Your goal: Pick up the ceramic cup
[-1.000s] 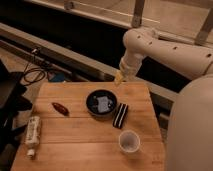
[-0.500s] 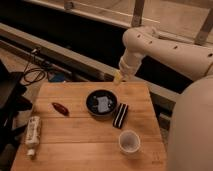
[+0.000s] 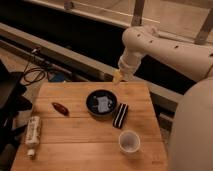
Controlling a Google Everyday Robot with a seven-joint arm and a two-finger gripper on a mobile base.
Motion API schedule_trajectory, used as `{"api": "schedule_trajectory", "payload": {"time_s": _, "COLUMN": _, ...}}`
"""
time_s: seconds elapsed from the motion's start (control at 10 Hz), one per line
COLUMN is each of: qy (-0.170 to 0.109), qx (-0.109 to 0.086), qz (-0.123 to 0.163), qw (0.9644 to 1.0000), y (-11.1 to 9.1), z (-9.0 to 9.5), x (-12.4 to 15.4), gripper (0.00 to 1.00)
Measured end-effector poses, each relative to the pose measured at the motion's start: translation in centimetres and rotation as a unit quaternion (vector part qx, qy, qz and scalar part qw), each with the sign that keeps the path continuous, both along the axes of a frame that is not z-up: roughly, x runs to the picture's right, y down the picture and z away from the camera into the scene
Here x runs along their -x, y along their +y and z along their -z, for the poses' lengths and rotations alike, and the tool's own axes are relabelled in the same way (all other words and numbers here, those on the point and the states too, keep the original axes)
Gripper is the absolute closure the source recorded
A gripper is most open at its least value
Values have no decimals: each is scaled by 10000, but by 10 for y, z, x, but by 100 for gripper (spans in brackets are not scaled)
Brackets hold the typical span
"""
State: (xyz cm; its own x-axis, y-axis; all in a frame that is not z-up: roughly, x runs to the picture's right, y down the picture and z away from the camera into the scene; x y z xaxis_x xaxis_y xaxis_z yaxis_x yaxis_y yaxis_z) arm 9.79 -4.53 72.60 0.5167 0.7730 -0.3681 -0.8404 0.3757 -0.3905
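Observation:
The ceramic cup point(image 3: 129, 141) is small, white and handleless. It stands upright on the wooden table point(image 3: 75, 135) near the front right corner. My gripper point(image 3: 118, 77) hangs from the white arm above the table's far edge, behind the black round bowl point(image 3: 101, 103). It is well away from the cup and holds nothing that I can see.
A black and white striped packet point(image 3: 120, 115) lies between the bowl and the cup. A reddish-brown object point(image 3: 60, 108) lies at the left. A white bottle point(image 3: 32, 134) lies along the left edge. Cables point(image 3: 32, 75) lie on the floor at the left. My white body point(image 3: 192, 130) fills the right side.

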Motion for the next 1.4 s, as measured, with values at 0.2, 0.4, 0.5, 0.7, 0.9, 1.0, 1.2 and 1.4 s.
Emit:
{"api": "schedule_trajectory", "payload": {"time_s": 0.2, "qy": -1, "qx": 11, "qz": -4, "qw": 10000, "y": -1, "z": -1, "x": -1, "gripper": 40}}
{"api": "schedule_trajectory", "payload": {"time_s": 0.4, "qy": 28, "qx": 163, "qz": -111, "qw": 9998, "y": 9, "z": -5, "x": -4, "gripper": 40}}
{"api": "schedule_trajectory", "payload": {"time_s": 0.5, "qy": 72, "qx": 309, "qz": -223, "qw": 9992, "y": 24, "z": -3, "x": -13, "gripper": 40}}
{"api": "schedule_trajectory", "payload": {"time_s": 0.7, "qy": 105, "qx": 529, "qz": -437, "qw": 9976, "y": 62, "z": 10, "x": -22, "gripper": 40}}
{"api": "schedule_trajectory", "payload": {"time_s": 0.9, "qy": 275, "qx": 777, "qz": -760, "qw": 9937, "y": 107, "z": 26, "x": -44, "gripper": 40}}
{"api": "schedule_trajectory", "payload": {"time_s": 1.0, "qy": 332, "qx": 819, "qz": -852, "qw": 9924, "y": 123, "z": 31, "x": -52, "gripper": 40}}
{"api": "schedule_trajectory", "payload": {"time_s": 1.2, "qy": 296, "qx": 746, "qz": -784, "qw": 9937, "y": 134, "z": 43, "x": -53, "gripper": 40}}
{"api": "schedule_trajectory", "payload": {"time_s": 1.4, "qy": 323, "qx": 725, "qz": -818, "qw": 9935, "y": 131, "z": 45, "x": -50, "gripper": 40}}
